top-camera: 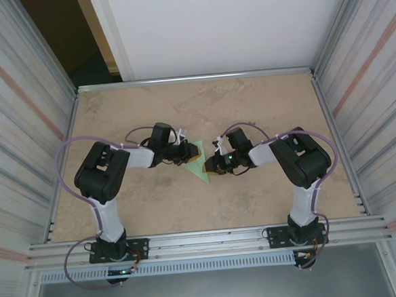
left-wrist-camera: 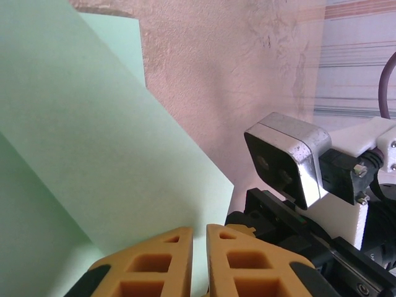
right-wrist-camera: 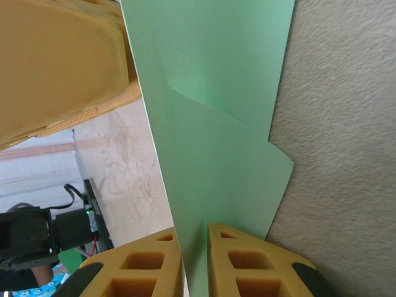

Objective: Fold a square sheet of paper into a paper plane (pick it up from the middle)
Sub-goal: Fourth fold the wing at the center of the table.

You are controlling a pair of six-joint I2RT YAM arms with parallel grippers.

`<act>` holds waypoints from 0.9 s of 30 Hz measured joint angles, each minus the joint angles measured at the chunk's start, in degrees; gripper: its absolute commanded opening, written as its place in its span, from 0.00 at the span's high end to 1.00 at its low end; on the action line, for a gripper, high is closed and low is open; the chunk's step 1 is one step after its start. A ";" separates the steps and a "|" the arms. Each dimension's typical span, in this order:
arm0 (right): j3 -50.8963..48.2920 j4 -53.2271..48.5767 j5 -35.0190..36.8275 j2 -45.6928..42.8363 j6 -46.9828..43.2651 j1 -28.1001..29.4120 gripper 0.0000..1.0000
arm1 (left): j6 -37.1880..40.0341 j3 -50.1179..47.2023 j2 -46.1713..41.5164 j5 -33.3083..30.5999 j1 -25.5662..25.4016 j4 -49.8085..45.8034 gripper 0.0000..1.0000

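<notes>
Orange fingers [right-wrist-camera: 247, 266] of the right gripper [right-wrist-camera: 194, 263] sit at the bottom edge of its wrist view. Pale green paper runs up out of the narrow gap between them, but I cannot tell whether the pads press it or merely flank it.

Largest is the table [top-camera: 263, 103], sandy and mottled, with both arms reaching inward to meet over its middle. The sheet of paper [top-camera: 197, 161] is there too, already folded into a pointed, layered shape, its tip aimed at the table's near edge. The left gripper [left-wrist-camera: 199, 260] comes in from the table's left side, its jaws almost together and pinching the paper's upper part.

Going by the diagonal flap and stepped edges, I judge the work to be midway, with the nose folds made and the wings not yet creased. The next move probably calls for one gripper to hold a firm pinch while the other takes a fresh hold along the crease. It must not tear the thin sheet or let it swing.

From above, the two grippers cover much of the paper, so its full outline is lost. Both wrist views crop it, and the layers cannot be counted. Whether its tip rests on the table or hangs clear is unclear. A big blurred orange shape beside the paper in the right wrist view looks like a finger of the left gripper.
</notes>
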 measured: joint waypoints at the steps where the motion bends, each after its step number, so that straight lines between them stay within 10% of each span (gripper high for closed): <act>1: 0.04 -0.11 -0.11 -0.02 0.02 0.00 0.80 | 0.00 0.07 0.02 0.00 0.00 -0.20 0.86; 27: 0.42 -3.39 2.60 -3.06 3.13 -0.09 0.69 | 2.71 3.50 2.16 -0.46 -0.37 -7.80 0.87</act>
